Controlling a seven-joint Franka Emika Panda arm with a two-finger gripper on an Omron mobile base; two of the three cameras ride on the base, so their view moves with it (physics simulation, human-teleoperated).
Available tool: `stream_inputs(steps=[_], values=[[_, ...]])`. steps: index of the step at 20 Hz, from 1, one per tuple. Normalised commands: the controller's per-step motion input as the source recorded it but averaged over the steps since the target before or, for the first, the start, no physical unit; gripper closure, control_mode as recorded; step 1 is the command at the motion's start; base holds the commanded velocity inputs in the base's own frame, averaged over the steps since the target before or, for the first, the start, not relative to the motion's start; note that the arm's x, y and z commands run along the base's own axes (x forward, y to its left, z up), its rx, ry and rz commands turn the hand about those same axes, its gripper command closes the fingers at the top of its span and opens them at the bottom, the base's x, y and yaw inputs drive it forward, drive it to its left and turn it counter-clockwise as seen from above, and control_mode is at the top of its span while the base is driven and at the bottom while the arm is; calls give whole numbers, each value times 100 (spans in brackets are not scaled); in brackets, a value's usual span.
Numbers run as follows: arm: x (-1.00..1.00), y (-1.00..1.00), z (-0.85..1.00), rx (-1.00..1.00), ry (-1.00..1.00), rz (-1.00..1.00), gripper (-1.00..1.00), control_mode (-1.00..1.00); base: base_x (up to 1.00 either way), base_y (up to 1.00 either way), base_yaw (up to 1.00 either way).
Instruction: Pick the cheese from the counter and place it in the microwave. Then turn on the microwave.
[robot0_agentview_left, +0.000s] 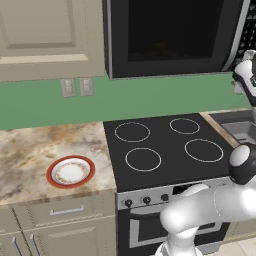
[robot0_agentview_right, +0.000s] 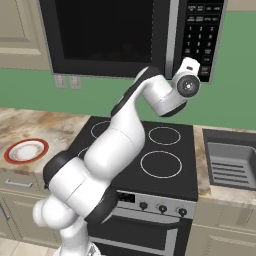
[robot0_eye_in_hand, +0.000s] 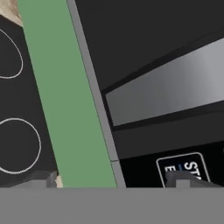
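Nearest the base cameras is the white arm (robot0_agentview_right: 100, 165), which rises over the stove front and bends up toward the microwave (robot0_agentview_right: 125, 35). That large black box hangs above the stovetop (robot0_agentview_left: 165, 145) with its dark window door shut, and its button panel (robot0_agentview_right: 202, 35) sits on the right. The wrist ends just in front of the panel's lower left corner. In the hand view the tool (robot0_eye_in_hand: 111, 180) looks along the microwave's lower edge; its two dark tips stand wide apart at the bottom of that view with nothing between them, so it is released and grasps nothing. One tip lies over the panel's white-outlined button (robot0_eye_in_hand: 183, 168), the other over the stovetop's edge beside the green wall (robot0_agentview_left: 150, 97). Whether a tip touches the panel cannot be told. Behind the dark window in the left base view a faint orange-brown patch may be the cheese (robot0_agentview_left: 159, 48), but it is too dim to be sure. A sink (robot0_agentview_right: 232, 160) sits to the right of the stove. To the left lies the marbled bench (robot0_agentview_left: 30, 155), carrying a white plate with a red rim (robot0_agentview_left: 71, 171), well apart from the tool. Two wall outlets (robot0_agentview_left: 77, 87) sit above the bench.
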Motion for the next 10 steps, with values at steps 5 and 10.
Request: stream_inputs(steps=[5,10], values=[[28,0,0,6,0,0,-100,-100,0,0,0],[28,-1,0,4,0,0,-100,-100,0,0,0]])
